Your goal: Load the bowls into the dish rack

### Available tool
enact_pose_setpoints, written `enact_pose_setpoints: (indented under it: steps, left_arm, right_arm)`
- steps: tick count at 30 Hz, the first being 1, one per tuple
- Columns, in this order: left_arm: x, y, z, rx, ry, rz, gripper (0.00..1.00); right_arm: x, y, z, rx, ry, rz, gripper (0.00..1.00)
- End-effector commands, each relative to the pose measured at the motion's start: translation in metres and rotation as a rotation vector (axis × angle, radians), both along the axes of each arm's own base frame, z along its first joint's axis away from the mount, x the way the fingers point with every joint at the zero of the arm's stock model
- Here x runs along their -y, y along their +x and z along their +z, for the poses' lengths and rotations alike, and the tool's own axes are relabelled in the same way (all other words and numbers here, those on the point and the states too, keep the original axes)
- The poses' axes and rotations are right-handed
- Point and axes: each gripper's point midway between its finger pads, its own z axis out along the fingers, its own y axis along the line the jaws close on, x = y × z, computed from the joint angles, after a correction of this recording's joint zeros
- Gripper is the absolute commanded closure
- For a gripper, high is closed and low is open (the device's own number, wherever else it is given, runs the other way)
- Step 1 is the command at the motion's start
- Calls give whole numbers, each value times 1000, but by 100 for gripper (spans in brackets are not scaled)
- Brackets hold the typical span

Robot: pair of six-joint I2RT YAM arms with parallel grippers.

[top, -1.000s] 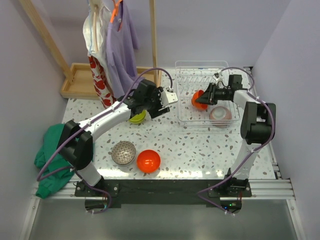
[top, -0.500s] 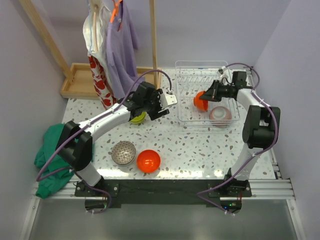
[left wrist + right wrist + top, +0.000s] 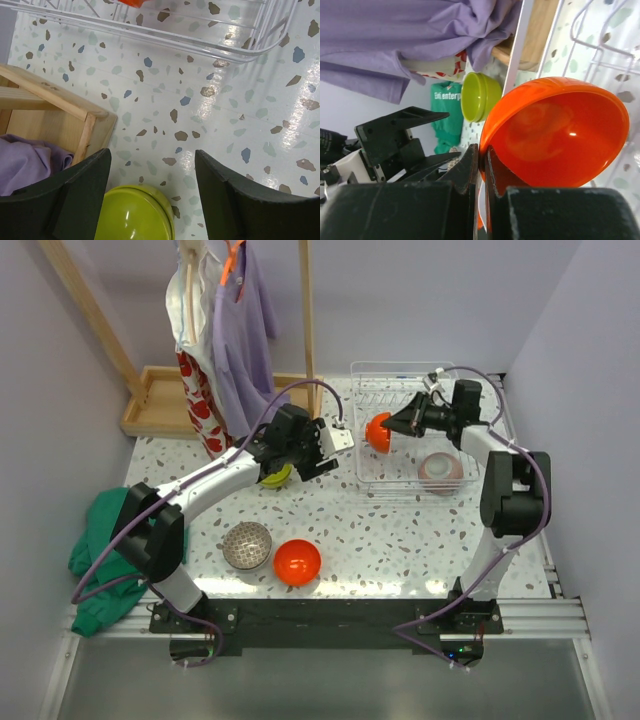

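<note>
My right gripper is shut on the rim of an orange-red bowl, held tilted above the left edge of the wire dish rack. In the right wrist view the fingers pinch that bowl. My left gripper is open above the lime green bowl, which lies between its fingers in the left wrist view. A pinkish bowl lies upside down in the rack. A grey speckled bowl and a second orange-red bowl sit on the table near the front.
A wooden tray with posts stands at the back left, with purple and patterned clothes hanging over it. A green cloth lies at the left edge. The tray's corner is close to the lime bowl.
My right gripper has carried the orange-red bowl left and back, from inside the rack to above its left edge. The left arm has hardly moved.
</note>
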Motion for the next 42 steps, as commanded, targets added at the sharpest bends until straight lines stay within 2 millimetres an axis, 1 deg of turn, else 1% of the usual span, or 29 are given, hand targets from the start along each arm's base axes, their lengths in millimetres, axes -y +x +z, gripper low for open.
enact_pose_setpoints:
  steps: [1, 10, 11, 13, 18, 21, 22, 23, 24, 25, 26, 28, 31, 32, 36, 37, 41, 42]
  left_arm:
    - [11, 6, 21, 31, -57, -5, 27]
    - [12, 8, 15, 18, -49, -4, 27]
    - [12, 8, 16, 20, -47, -6, 27]
    - [13, 8, 14, 17, -46, -7, 27]
    - [13, 8, 10, 7, -48, -1, 27]
    - [12, 7, 8, 4, -45, -1, 27]
    - [12, 6, 9, 4, -45, -1, 27]
    - [11, 6, 9, 4, -45, -1, 27]
    - [11, 5, 8, 2, -43, -4, 27]
    - [11, 5, 9, 6, -43, -2, 27]
    - [11, 6, 8, 7, -42, -3, 27]
    - [11, 5, 7, 6, -43, -2, 27]
    - [13, 5, 8, 6, -57, -4, 27]
    - [14, 4, 9, 2, -64, -8, 27]
    - [16, 5, 8, 7, -72, -9, 27]
    - [15, 5, 7, 4, -70, -7, 27]
    - [15, 5, 9, 12, -75, -8, 27]
    - [15, 4, 10, 13, -74, -9, 27]
  right_arm:
    - [-13, -4, 11, 3, 91, 57, 100]
    - [-14, -5, -11, -70, 124, 58, 100]
    - [-14, -7, -17, -90, 115, 61, 100]
    - [-13, -7, -22, -83, 93, 72, 100]
    - [-13, -16, -40, -142, 77, 84, 100]
    - [-12, -18, -46, -151, 60, 87, 100]
    - [-11, -19, -48, -130, 42, 95, 100]
    - [-10, -20, -48, -150, 32, 96, 98]
    - [-7, -18, -48, -136, 14, 93, 95]
    - [-3, -18, -50, -92, -31, 98, 84]
    - [4, -20, -50, -134, -59, 86, 80]
    - [14, -17, -51, -89, -123, 76, 78]
    - [31, -15, -48, -89, -175, 42, 76]
    - [41, -11, -45, -80, -190, 21, 75]
    - [63, -8, -48, -68, -261, -20, 76]
    - [66, -9, -51, -69, -279, -16, 76]
    - [70, -9, -44, -24, -312, -23, 77]
    - [71, -8, -42, -17, -320, -31, 84]
